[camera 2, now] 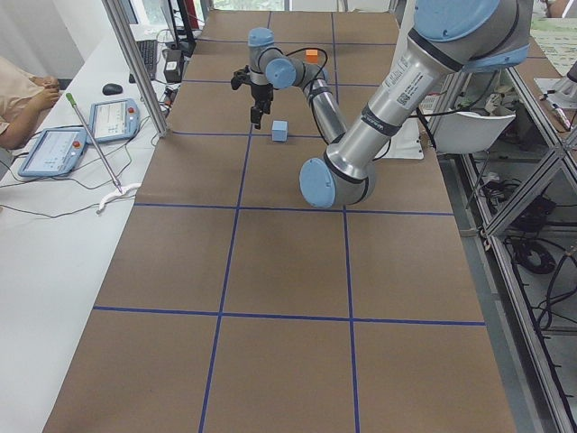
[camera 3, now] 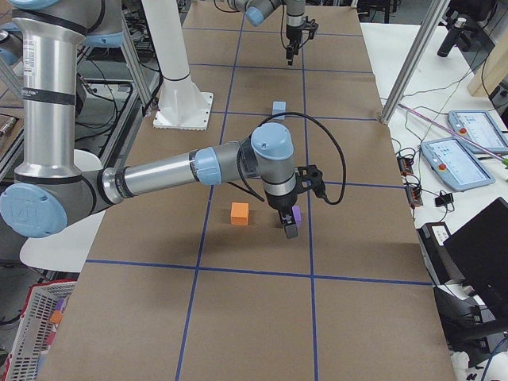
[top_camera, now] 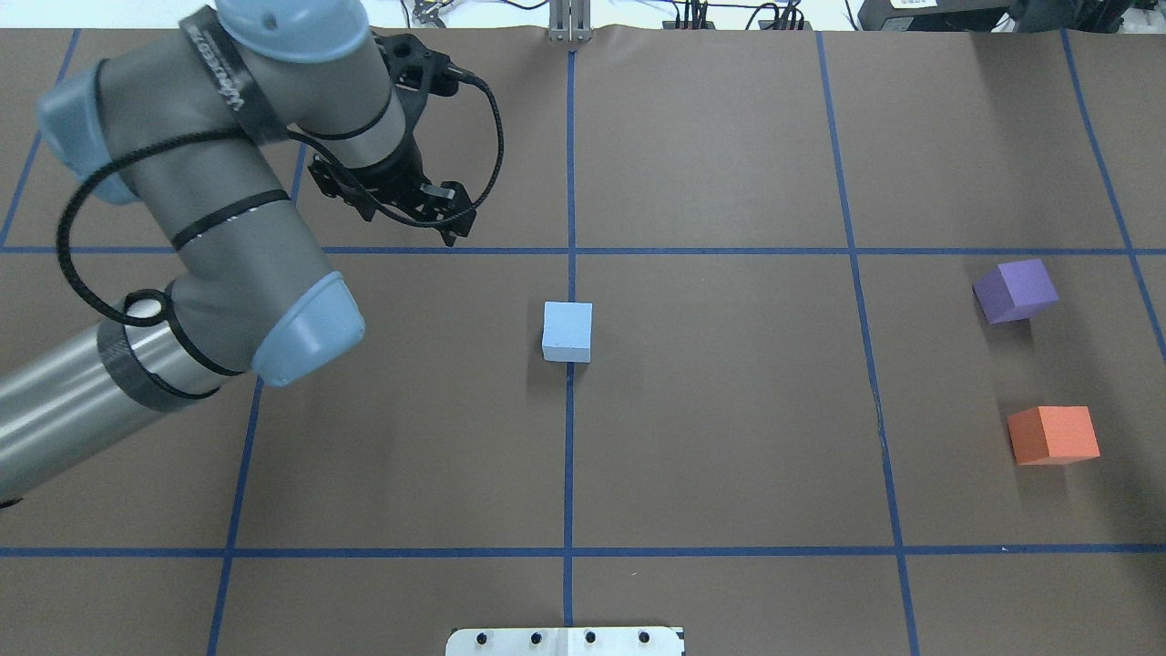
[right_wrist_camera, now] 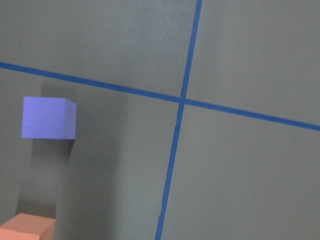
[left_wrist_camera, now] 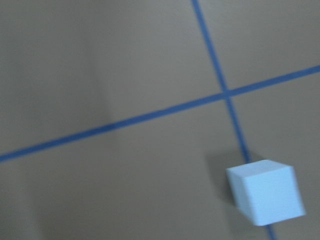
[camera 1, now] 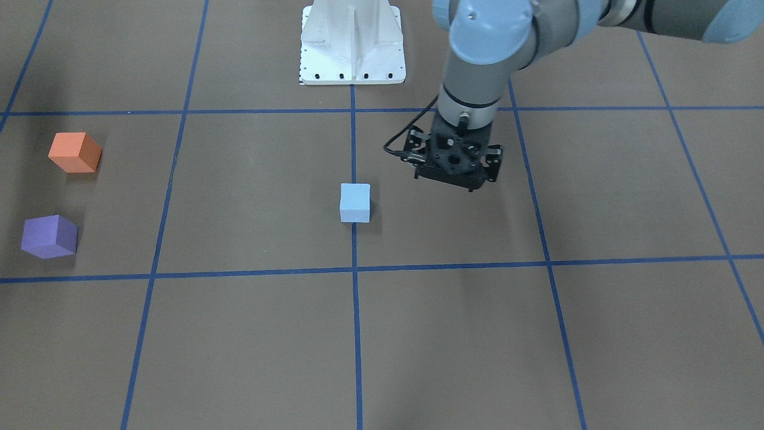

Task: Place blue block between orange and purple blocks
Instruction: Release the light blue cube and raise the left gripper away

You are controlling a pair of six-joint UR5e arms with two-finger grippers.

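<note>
The light blue block (camera 1: 355,203) sits on the centre grid line (top_camera: 567,331) and shows at the lower right of the left wrist view (left_wrist_camera: 265,197). The orange block (top_camera: 1052,435) and the purple block (top_camera: 1016,290) stand apart at the table's right end. My left gripper (top_camera: 405,205) hovers beyond and to the left of the blue block, pointing down, and looks open and empty (camera 1: 456,173). My right gripper (camera 3: 288,230) shows only in the exterior right view, beside the purple block (camera 3: 296,213); it is open. The right wrist view shows the purple block (right_wrist_camera: 49,117) and the orange block (right_wrist_camera: 27,227).
The brown table carries a blue tape grid (top_camera: 571,250). The robot's white base (camera 1: 352,42) stands at the table's near-robot edge. Tablets and cables (camera 2: 81,131) lie on a side bench past the table's far edge.
</note>
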